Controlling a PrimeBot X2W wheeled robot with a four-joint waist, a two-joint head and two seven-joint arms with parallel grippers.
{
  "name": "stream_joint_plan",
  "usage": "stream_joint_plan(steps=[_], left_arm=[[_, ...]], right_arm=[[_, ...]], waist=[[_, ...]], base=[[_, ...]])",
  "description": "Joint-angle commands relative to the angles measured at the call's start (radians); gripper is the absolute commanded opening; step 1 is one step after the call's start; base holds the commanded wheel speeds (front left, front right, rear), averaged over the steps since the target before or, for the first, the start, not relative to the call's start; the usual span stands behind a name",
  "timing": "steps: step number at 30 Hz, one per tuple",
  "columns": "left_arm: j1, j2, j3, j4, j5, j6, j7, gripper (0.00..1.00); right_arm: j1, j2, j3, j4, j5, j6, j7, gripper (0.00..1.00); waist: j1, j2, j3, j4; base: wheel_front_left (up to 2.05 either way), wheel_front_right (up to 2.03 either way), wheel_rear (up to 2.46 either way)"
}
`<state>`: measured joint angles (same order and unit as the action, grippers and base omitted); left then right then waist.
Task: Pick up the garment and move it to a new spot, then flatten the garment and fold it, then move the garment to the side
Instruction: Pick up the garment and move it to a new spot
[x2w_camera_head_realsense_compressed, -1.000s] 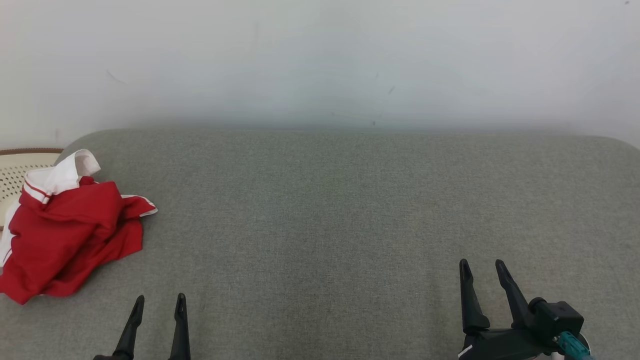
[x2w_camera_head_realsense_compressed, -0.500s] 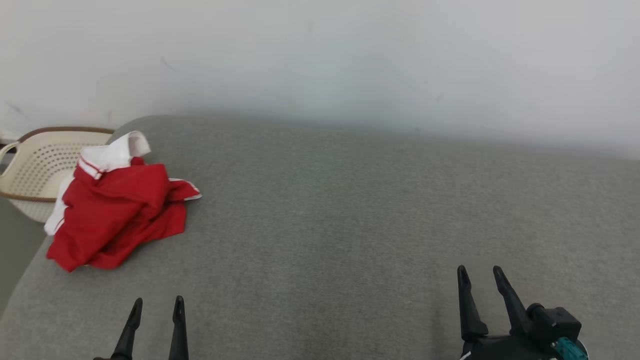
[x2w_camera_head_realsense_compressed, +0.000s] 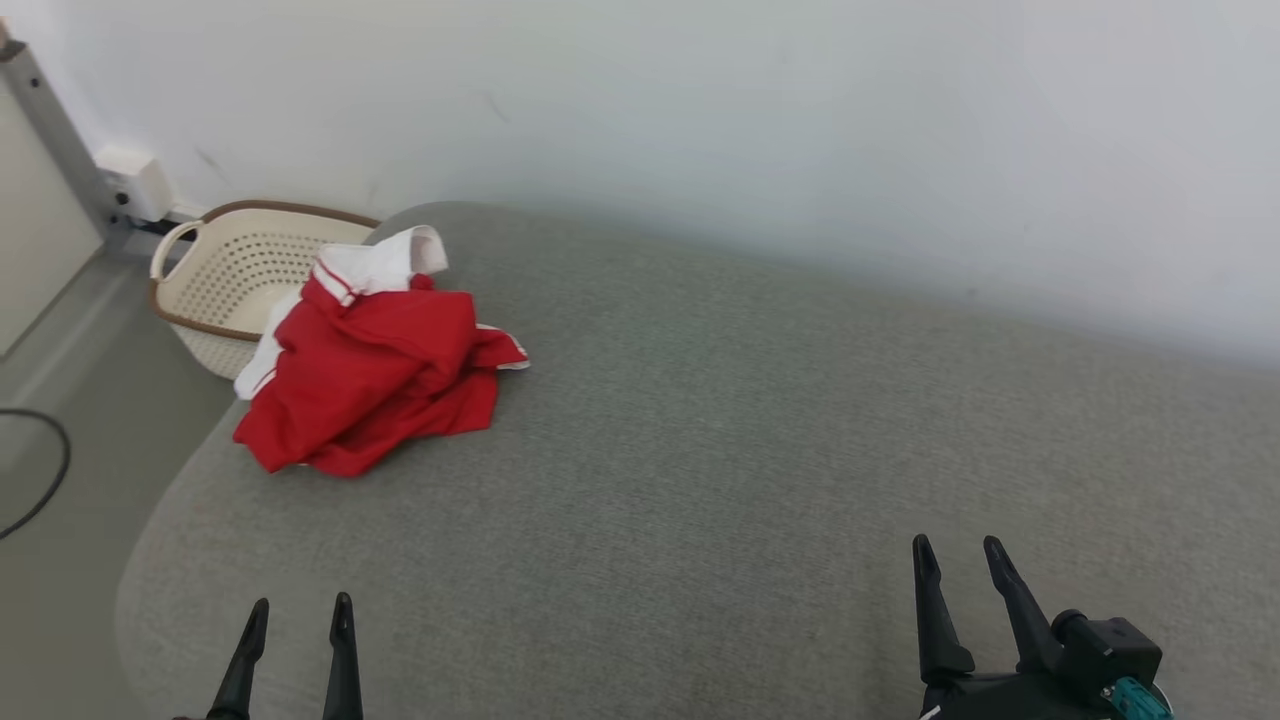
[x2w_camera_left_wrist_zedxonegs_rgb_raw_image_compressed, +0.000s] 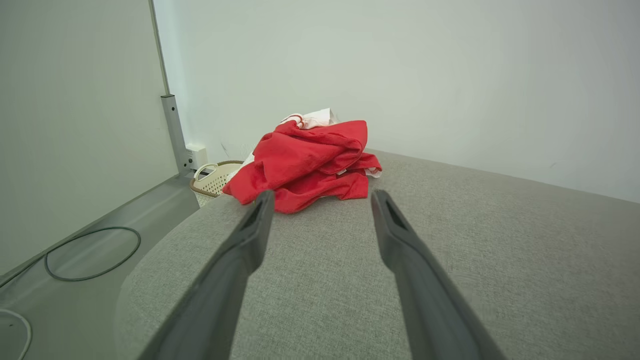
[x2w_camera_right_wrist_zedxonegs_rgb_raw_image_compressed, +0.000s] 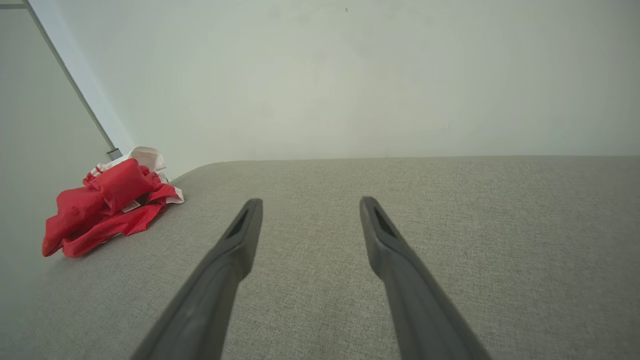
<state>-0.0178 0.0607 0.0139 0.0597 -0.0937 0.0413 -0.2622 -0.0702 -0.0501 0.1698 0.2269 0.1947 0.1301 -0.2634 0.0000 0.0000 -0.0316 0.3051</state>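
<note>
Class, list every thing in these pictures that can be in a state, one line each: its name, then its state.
garment: crumpled in a heap, unfolded, lying on the grey cushion near its left end, unheld.
left gripper: open, empty, above the cushion, short of the garment.
right gripper: open, empty, over the cushion.
basket: upright on the floor beyond the garment.
cable: lying loose in a loop on the floor.

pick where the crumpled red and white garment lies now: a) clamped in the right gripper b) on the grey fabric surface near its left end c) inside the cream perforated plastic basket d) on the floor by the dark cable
b: the crumpled red and white garment lies on the grey fabric surface near its left end, with the cream perforated plastic basket beside it.
</note>
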Motion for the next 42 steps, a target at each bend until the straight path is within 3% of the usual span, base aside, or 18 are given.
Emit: stream_joint_plan(steps=[1, 13, 26, 35, 42], left_arm=[[0.014, 0.006, 0.003, -0.001, -0.001, 0.000, -0.004, 1.00], [0.026, 0.013, 0.028, -0.016, 0.001, 0.002, -0.004, 1.00], [0.030, 0.010, 0.050, -0.024, -0.008, 0.012, -0.004, 1.00], [-0.047, 0.003, 0.062, -0.012, -0.062, -0.010, -0.004, 1.00], [-0.159, 0.050, 0.116, 0.033, -0.092, -0.030, -0.003, 1.00]], right_arm=[[0.010, 0.000, 0.003, 0.002, 0.011, 0.001, -0.002, 1.00], [0.022, -0.001, 0.011, -0.003, 0.019, 0.001, -0.002, 1.00], [0.019, -0.001, 0.018, 0.000, 0.020, 0.001, -0.002, 1.00], [-0.005, 0.000, 0.038, 0.006, 0.002, 0.001, -0.002, 1.00], [-0.053, -0.001, 0.093, 0.005, 0.014, 0.001, -0.002, 1.00]], waist=[[0.0000, 0.0000, -0.009, 0.041], [0.0000, 0.0000, -0.022, 0.124], [0.0000, 0.0000, -0.025, 0.151], [0.0000, 0.0000, 0.004, 0.121], [0.0000, 0.0000, 0.039, -0.017]], base=[[0.00, 0.00, 0.00], [0.00, 0.00, 0.00], [0.00, 0.00, 0.00], [0.00, 0.00, 0.00], [0.00, 0.00, 0.00]])
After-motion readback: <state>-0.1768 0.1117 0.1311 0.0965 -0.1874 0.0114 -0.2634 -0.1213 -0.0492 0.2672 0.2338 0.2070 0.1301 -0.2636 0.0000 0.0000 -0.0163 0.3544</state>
